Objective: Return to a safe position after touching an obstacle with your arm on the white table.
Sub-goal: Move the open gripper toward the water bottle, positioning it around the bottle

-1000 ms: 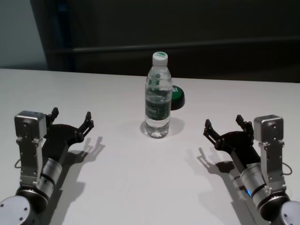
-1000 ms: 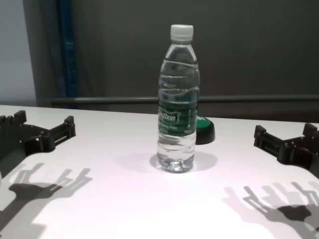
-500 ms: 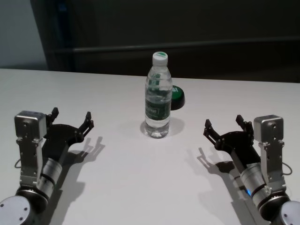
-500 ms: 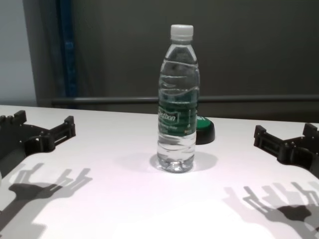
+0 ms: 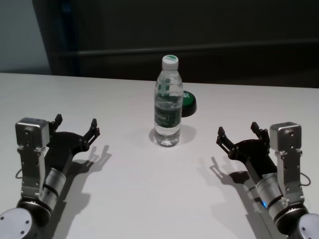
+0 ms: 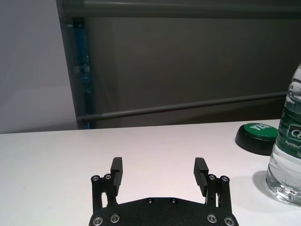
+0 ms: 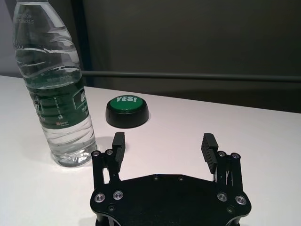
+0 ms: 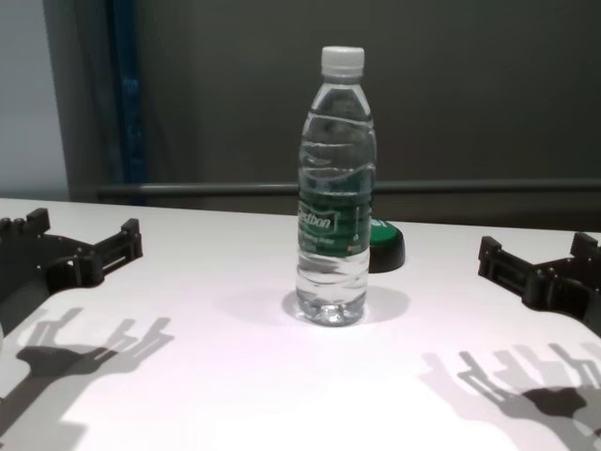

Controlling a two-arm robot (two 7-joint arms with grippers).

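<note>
**Both arms low and apart, bottle upright between them**

The broad, flat, matte white table (image 5: 134,199) carries everything here. On it, roughly central and toward the far side, stands the obstacle: a tall clear ribbed plastic water bottle (image 5: 168,107) with a white screw cap and dark green label band, upright and partly filled. Just behind it sits a low round black-based button with a glossy green top (image 7: 127,111) (lettered "YES!").

The left gripper (image 5: 76,124) hovers low over the table on the robot's left, its black fingers spread wide and empty; the right gripper (image 5: 238,132) mirrors it on the right, likewise spread wide and holding nothing. Both are well apart from the bottle.

Risk, as I judge it: the bottle is tall, light and narrow-footed on a smooth surface, so any inward sweep of either forearm could tip or slide it.
</note>
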